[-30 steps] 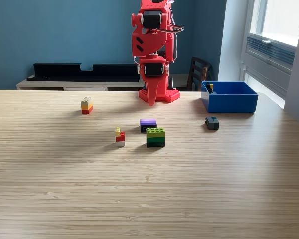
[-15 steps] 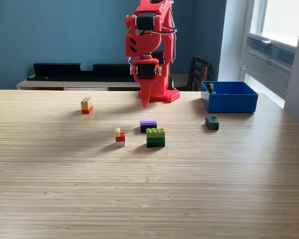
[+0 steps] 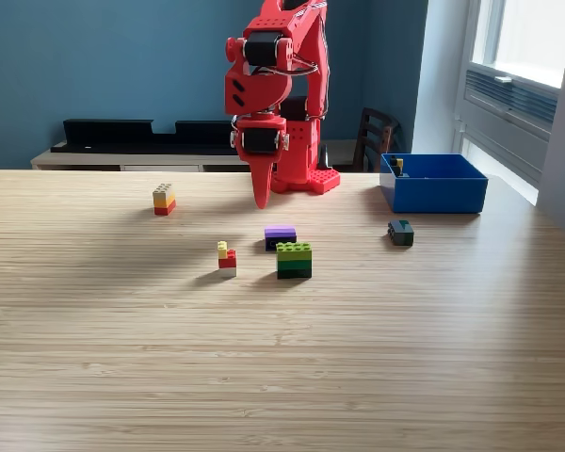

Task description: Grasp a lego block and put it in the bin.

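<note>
One bin (image 3: 434, 191): open-topped rectangular box of bright blue plastic, low-walled, far larger than any block, standing at the far side of the wooden table (image 3: 282, 377) toward the exterior view's right, near the window. One small block (image 3: 398, 166) with a yellow top shows above the rim in its back corner on the view's left. Five block pieces lie on the table outside the bin. One cream, yellow and red stack (image 3: 164, 199) sits alone toward the view's left. One small stack (image 3: 227, 260), yellow over red over white, stands near the table's centre. One purple block (image 3: 281, 235) lies flat just behind one taller green stack (image 3: 294, 260), light green above dark green; whether the two touch cannot be told. One dark grey-green block (image 3: 400, 232) rests near the bin's front corner, apart from it. One red arm (image 3: 275, 75) rises from a red base (image 3: 306, 179) at the table's far edge. Its gripper (image 3: 261, 193) points straight down, hanging above the tabletop behind the purple block, its fingers pressed together into a single tapering point and holding nothing.
</note>
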`<action>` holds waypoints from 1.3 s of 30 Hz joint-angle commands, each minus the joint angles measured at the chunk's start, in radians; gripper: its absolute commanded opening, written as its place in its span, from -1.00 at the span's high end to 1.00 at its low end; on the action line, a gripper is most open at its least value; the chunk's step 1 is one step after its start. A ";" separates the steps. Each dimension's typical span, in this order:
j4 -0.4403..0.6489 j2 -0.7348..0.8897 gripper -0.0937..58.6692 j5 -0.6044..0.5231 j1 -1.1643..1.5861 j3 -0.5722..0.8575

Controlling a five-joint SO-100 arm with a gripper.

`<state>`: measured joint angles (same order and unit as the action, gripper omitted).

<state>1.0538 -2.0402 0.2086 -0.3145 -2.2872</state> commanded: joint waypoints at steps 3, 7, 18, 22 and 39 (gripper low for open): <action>-0.008 -0.052 0.99 0.021 -0.041 0.018; -0.008 -0.052 0.99 0.029 -0.057 0.018; -0.008 -0.052 0.99 0.034 -0.094 0.011; -0.008 -0.052 0.99 0.025 -0.092 0.011; -0.008 -0.052 0.99 0.026 -0.094 0.005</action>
<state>1.0538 -2.0402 0.2347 -0.4050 -2.2872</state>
